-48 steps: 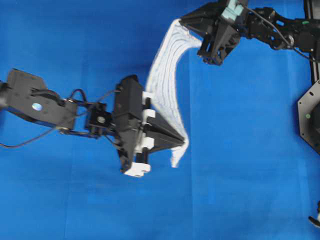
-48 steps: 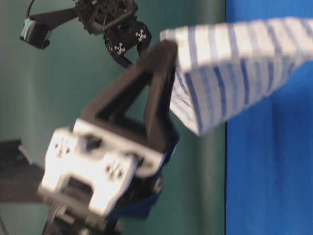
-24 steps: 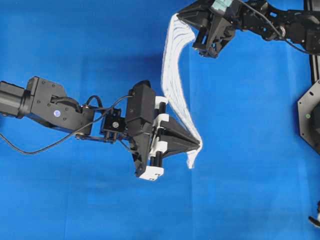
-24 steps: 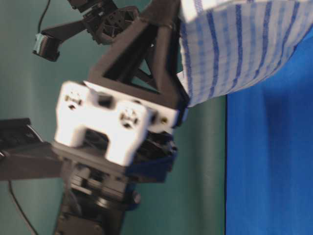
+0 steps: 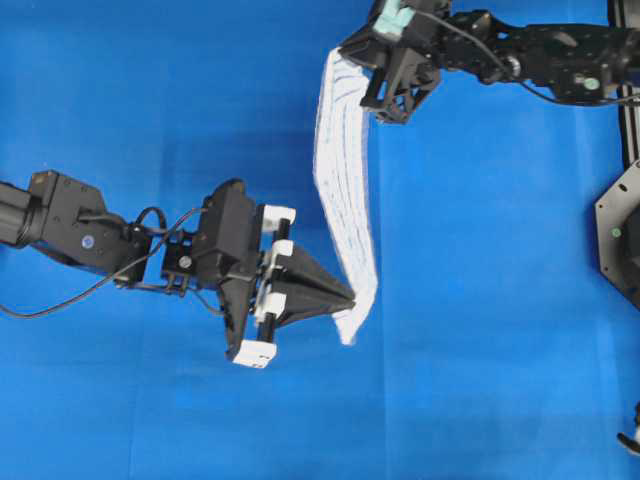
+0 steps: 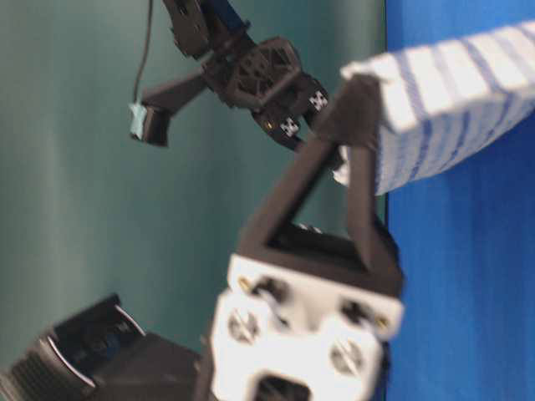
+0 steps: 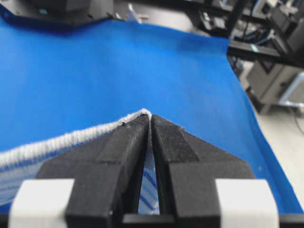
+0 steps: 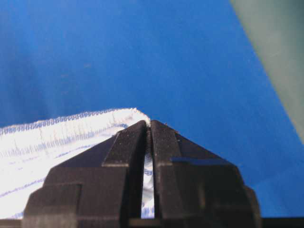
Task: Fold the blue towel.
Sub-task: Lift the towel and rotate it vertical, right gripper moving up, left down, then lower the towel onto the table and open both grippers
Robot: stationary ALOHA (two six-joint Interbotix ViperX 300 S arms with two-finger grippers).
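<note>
Blue towel [image 5: 343, 200]: white cloth with thin blue stripes, lifted off the blue-covered table [image 5: 500, 300], stretched as a narrow band between both hands. Left hand [image 5: 345, 297]: pinched tight on its lower corner. Right hand [image 5: 352, 52]: clamped on its upper corner.

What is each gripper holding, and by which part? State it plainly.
Both hold the blue towel. The left gripper is shut on its near end, the right gripper on its far end, each pinching a hemmed corner, with the towel hanging between them.
</note>
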